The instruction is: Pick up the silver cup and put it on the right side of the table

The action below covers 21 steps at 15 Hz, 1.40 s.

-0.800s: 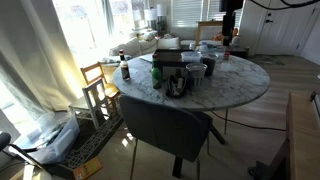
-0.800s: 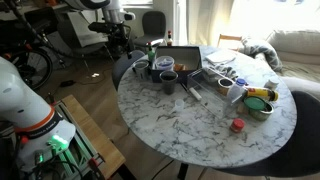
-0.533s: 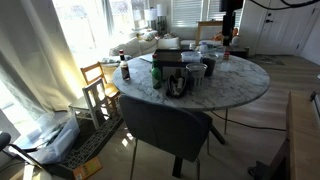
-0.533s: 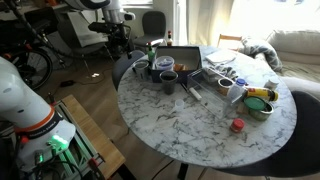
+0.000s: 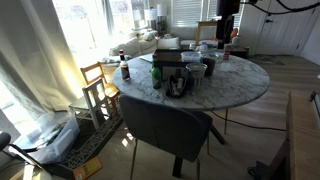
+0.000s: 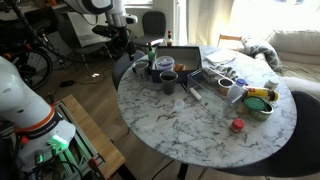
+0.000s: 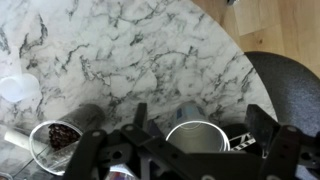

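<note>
In the wrist view the silver cup (image 7: 197,140) stands upright on the marble table (image 7: 130,50) near its edge, its open rim facing the camera. My gripper (image 7: 200,118) hovers over it with the fingers spread wide, a gap on each side of the rim. A dark cup (image 7: 60,140) with dark contents stands just beside it. In both exterior views the gripper (image 5: 229,38) (image 6: 120,38) hangs above the table's (image 5: 240,85) (image 6: 200,130) rim. The cups are too small there to tell apart.
A dark padded chair (image 7: 290,90) (image 6: 125,65) sits against the table edge near the cup. A dark tray (image 6: 185,58), a green bottle (image 6: 152,58), bowls (image 6: 260,100) and a small red object (image 6: 237,125) are on the table. A wooden chair (image 5: 95,80) stands off to the side.
The arm has shifted slightly, and the gripper looks a little lower in an exterior view. Nothing on the table has moved.
</note>
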Available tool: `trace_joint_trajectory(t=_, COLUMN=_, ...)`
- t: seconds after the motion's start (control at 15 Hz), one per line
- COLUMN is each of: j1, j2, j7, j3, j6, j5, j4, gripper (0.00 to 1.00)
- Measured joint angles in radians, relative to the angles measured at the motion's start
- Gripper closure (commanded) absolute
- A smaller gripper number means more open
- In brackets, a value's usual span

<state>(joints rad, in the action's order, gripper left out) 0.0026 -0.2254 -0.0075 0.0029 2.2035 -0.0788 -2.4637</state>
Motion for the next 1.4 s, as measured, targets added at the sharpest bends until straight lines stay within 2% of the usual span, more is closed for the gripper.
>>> trace_joint_trajectory(t=0.4, j1=-0.033, j2=0.126, j7=0.19, j3=-0.005, j6=0.214, j5=0.004, j4=-0.004, gripper=0.0)
trace_joint_trajectory(t=0.87, j1=-0.037, j2=0.247, j7=0.212, j3=-0.009, j6=0.37, j5=0.1, j4=0.001, gripper=0.0)
trace_joint_trajectory(t=0.93, j1=-0.037, j2=0.263, j7=0.218, j3=-0.009, j6=0.401, j5=0.103, j4=0.002, gripper=0.07)
trace_joint_trajectory(t=1.0, j1=-0.037, j2=0.279, j7=0.226, j3=-0.009, j6=0.429, j5=0.103, j4=0.003, gripper=0.25)
trace_joint_trajectory(t=1.2, j1=-0.037, j2=0.319, j7=0.246, j3=-0.01, j6=0.49, j5=0.112, j4=0.009, gripper=0.49)
trace_joint_trajectory(t=1.4, j1=-0.037, j2=0.346, j7=0.247, j3=-0.009, j6=0.497, j5=0.152, j4=0.026, gripper=0.73)
